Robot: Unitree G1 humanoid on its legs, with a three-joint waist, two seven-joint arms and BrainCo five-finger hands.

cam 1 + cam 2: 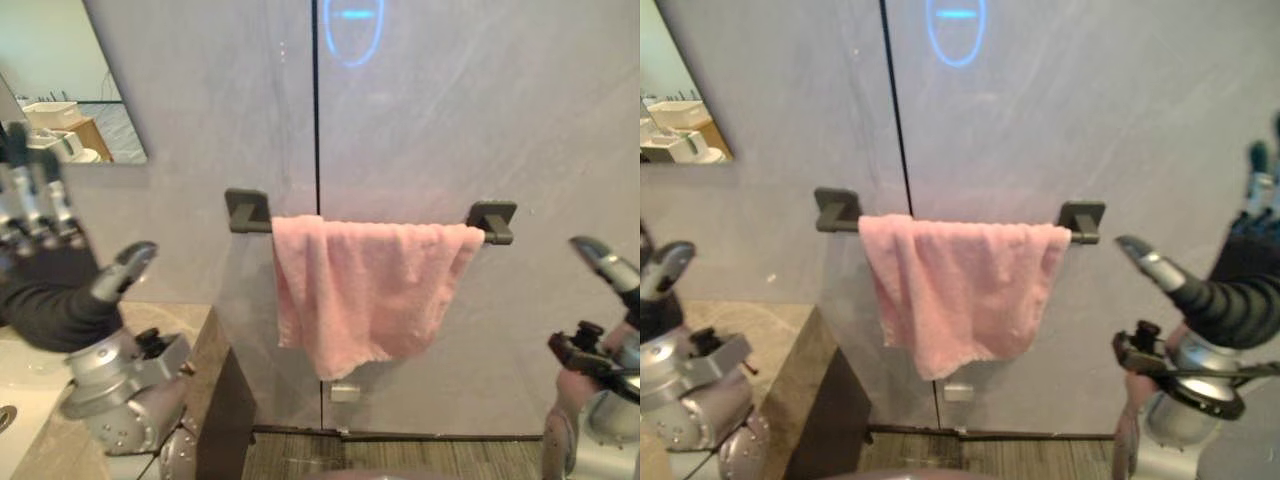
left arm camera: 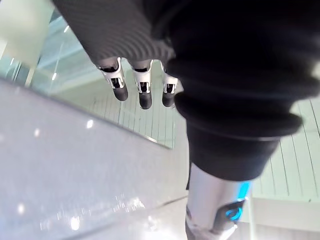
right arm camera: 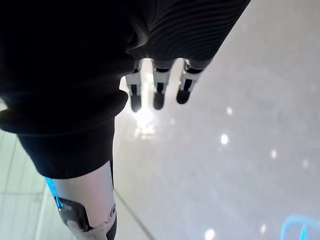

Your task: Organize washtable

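A pink towel (image 1: 367,290) hangs folded over a dark rail (image 1: 492,220) on the grey wall, straight ahead. My left hand (image 1: 50,255) is raised at the far left, above the stone washtable (image 1: 175,330), fingers straight and thumb out, holding nothing. My right hand (image 1: 1230,285) is raised at the far right, level with the towel's upper half, fingers straight up and thumb pointing toward the towel. Both hands stand well apart from the towel. The left wrist view shows straight fingers (image 2: 142,90), and the right wrist view shows straight fingers (image 3: 157,92) with nothing in them.
A mirror (image 1: 70,85) hangs on the wall at the upper left. The washtable's dark side panel (image 1: 225,410) drops to a wooden floor (image 1: 400,455) below the towel. A white basin rim (image 1: 15,385) shows at the lower left.
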